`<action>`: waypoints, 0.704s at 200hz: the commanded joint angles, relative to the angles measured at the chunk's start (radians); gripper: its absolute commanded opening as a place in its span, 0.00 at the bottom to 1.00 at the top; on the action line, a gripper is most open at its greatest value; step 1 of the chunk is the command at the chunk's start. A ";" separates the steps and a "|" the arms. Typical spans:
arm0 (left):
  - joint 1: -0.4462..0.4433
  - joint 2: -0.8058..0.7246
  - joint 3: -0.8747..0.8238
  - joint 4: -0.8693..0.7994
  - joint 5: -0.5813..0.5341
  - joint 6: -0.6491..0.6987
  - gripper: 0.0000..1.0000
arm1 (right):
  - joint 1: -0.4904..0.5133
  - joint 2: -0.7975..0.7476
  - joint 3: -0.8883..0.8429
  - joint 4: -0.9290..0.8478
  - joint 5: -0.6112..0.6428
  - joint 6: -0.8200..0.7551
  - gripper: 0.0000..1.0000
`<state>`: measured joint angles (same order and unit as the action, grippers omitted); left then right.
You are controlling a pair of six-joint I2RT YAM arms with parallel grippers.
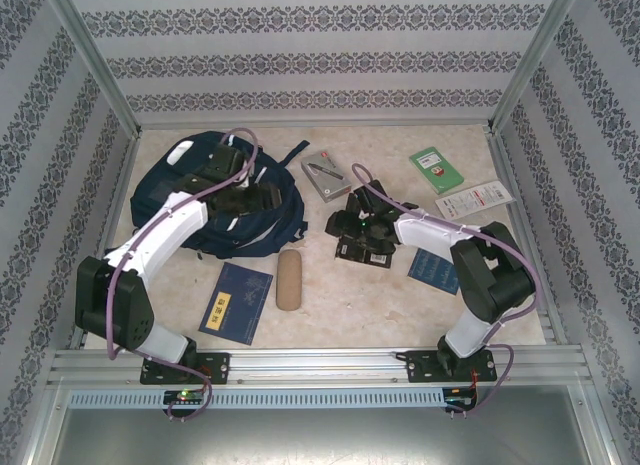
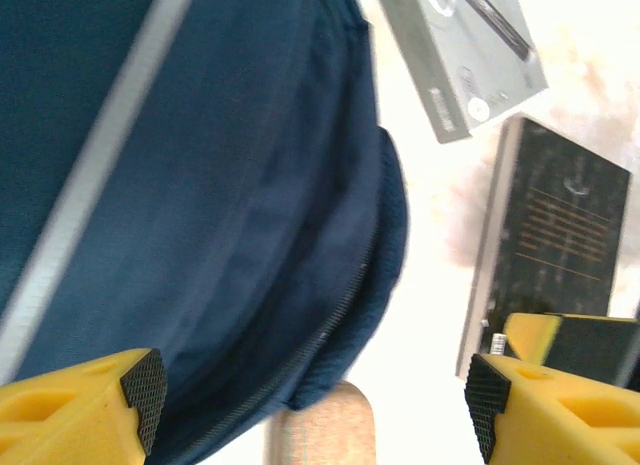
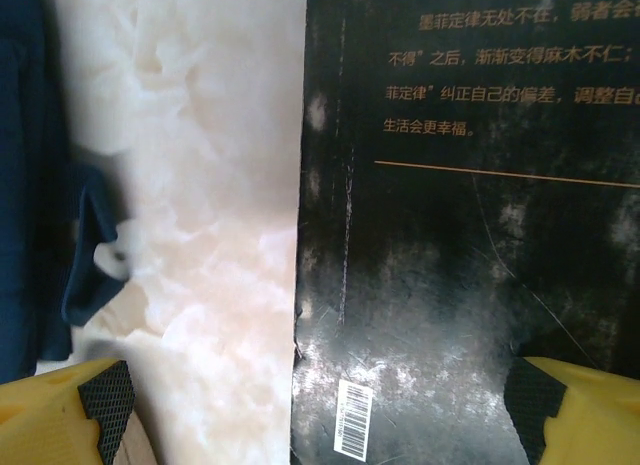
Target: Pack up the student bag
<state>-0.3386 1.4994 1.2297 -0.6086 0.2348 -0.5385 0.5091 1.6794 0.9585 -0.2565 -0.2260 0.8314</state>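
- We see the marble-patterned table carrying everything; walls of patterned paper close it in on three sides.
- The student bag lies flat on the far left of the table. The left arm crosses over it and hides part of its top. In the left wrist view its navy fabric, pale stripe and zip are blurred and cut off by the frame.
- The black book lies near the table's middle, to the right of the bag and apart from it. From above it is mostly covered by the right arm's wrist. Close up, its gold lettering is cut off at the top edge, and a barcode sits at its lower left.
- A blue book lies in front of the bag. A second blue book is partly hidden under the right arm.
- A grey box, a green booklet and a white leaflet lie along the far side; their print is too small to read.
- A tan case lies beside the first blue book.
- The left gripper hangs over the bag's right edge, jaws wide apart, nothing between them.
- The right gripper hangs over the black book's left edge, jaws fully spread, gripping nothing.
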 commanded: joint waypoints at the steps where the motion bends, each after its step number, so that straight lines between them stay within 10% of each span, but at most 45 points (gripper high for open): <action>1: -0.077 0.026 0.004 0.065 -0.013 -0.061 0.81 | 0.013 -0.026 -0.049 -0.093 -0.002 0.049 0.98; 73: -0.263 0.225 0.119 0.156 -0.053 -0.143 0.77 | -0.084 -0.303 -0.061 -0.184 0.195 -0.117 0.98; 141: -0.355 0.476 0.224 0.245 0.001 -0.249 0.59 | -0.294 -0.304 -0.138 -0.102 -0.024 -0.199 0.98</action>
<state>-0.6750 1.8992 1.4055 -0.4118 0.2123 -0.7296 0.2241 1.3319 0.8097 -0.3637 -0.1741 0.7059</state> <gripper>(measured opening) 0.629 0.980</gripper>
